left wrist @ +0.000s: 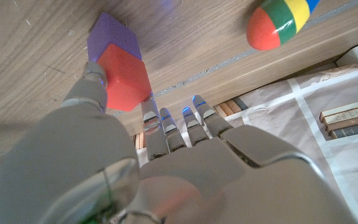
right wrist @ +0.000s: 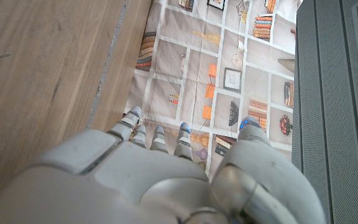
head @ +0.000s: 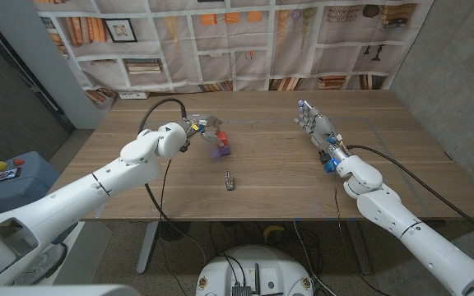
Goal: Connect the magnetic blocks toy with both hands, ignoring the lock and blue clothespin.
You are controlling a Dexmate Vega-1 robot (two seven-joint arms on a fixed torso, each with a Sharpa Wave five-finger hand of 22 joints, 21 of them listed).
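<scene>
The wooden table (head: 262,164) carries everything, with a printed bookshelf backdrop (head: 245,41) hanging behind its far edge. The left hand (head: 197,127) reaches in over the table's left half; the head view shows it only small, beside the blocks, while the left wrist view comes close enough to show a fingertip (left wrist: 95,78) touching the red block (left wrist: 124,76) — whether the hand actually grips it I cannot tell, as the other fingers reach out straight past it. The right hand (head: 313,122) stands well apart from the blocks, over the table's right half, fingers extended and apart, holding nothing; the right wrist view looks along its palm toward the table's edge and the backdrop. The red block sits against the purple block (left wrist: 114,37), the two touching, with the purple one between the red one and the table top in the wrist view; in the head view the pair shows just left of the table's middle. Only the left wrist view shows a striped egg-shaped toy (left wrist: 281,22) — red, green, yellow and blue — near the table's edge. A small metal lock (head: 230,180) lies near the blocks, toward the robot.
</scene>
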